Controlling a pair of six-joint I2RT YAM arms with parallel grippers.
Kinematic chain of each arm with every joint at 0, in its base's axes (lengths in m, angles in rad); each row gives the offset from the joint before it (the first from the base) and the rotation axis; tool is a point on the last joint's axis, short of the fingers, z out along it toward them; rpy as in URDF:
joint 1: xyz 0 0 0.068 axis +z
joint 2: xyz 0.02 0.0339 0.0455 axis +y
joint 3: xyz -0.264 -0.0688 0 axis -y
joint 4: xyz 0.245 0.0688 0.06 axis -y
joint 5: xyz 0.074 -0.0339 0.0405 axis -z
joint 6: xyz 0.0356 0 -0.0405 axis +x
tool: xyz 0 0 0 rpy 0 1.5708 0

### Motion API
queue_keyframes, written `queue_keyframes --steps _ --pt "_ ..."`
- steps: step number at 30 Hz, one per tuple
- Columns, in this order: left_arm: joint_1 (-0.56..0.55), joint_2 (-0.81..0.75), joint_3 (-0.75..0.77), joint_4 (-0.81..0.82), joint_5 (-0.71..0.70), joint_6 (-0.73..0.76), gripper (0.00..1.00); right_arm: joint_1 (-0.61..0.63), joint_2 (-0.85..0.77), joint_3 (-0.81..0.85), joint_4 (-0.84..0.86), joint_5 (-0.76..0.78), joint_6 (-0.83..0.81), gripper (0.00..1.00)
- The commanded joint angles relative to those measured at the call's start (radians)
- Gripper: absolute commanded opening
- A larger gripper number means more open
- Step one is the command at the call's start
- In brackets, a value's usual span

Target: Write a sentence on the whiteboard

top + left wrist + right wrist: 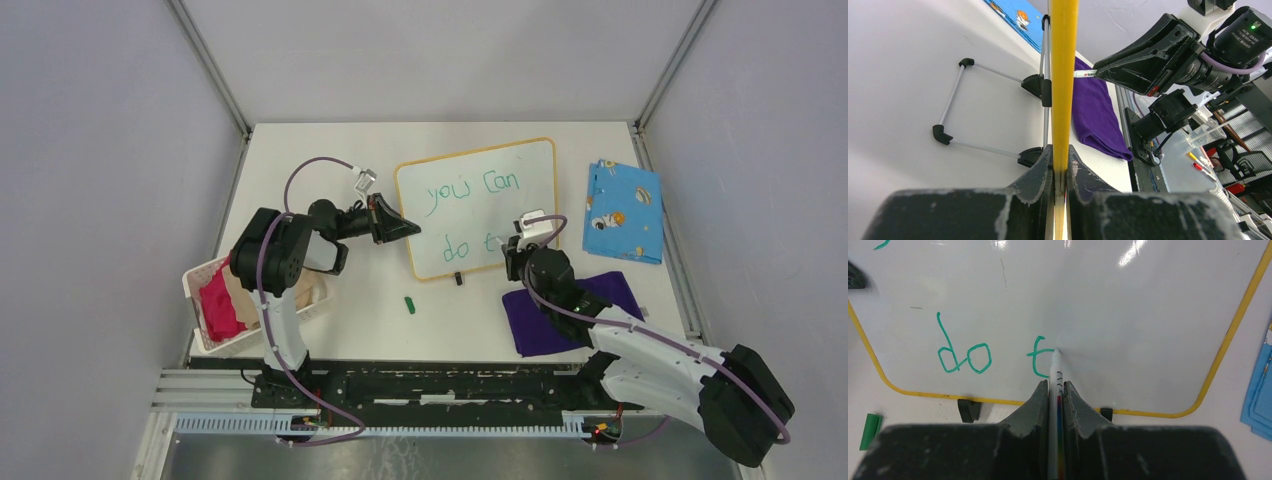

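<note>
Dark fingers of the right gripper [1056, 390] sat nearest the lens, pinched narrow on one thin marker [1055, 371]. Its tip touched the whiteboard [1158, 315] at the crossbar of a green "t". Across the board, the left gripper [1060, 156] was clamped on the yellow rim, steadying it.

That single board stood propped on one wire stand [950, 102] mid-table. It looked stiff, light and glossy, likely to slide or tip under pen pressure, so best held by the rim, not the face.

The sentence [468, 190] counted three words, "you can do", plus one letter. Around lay one green cap [409, 305] and three cloths: blue cloth [622, 210], purple cloth [560, 318], and red cloth [218, 305] in one basket [190, 283].
</note>
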Motion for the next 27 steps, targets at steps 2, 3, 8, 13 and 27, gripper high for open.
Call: queue_keyframes --steps 2,3,8,13,27 --pt "-0.021 0.022 0.01 0.038 0.049 0.001 0.02 -0.005 -0.053 0.012 0.031 0.01 -0.01 0.0" --pt "-0.021 0.022 0.011 0.037 0.05 0.001 0.02 -0.005 -0.053 0.023 0.029 0.01 -0.014 0.0" --pt "-0.021 0.023 0.011 0.038 0.048 0.001 0.02 -0.006 -0.033 0.081 0.028 0.014 -0.034 0.0" --pt "-0.022 0.023 0.012 0.037 0.049 0.0 0.02 -0.012 0.004 0.121 0.035 0.014 -0.043 0.0" --pt "-0.021 0.024 0.016 0.037 0.051 -0.004 0.02 -0.039 0.053 0.125 0.056 0.006 -0.034 0.0"
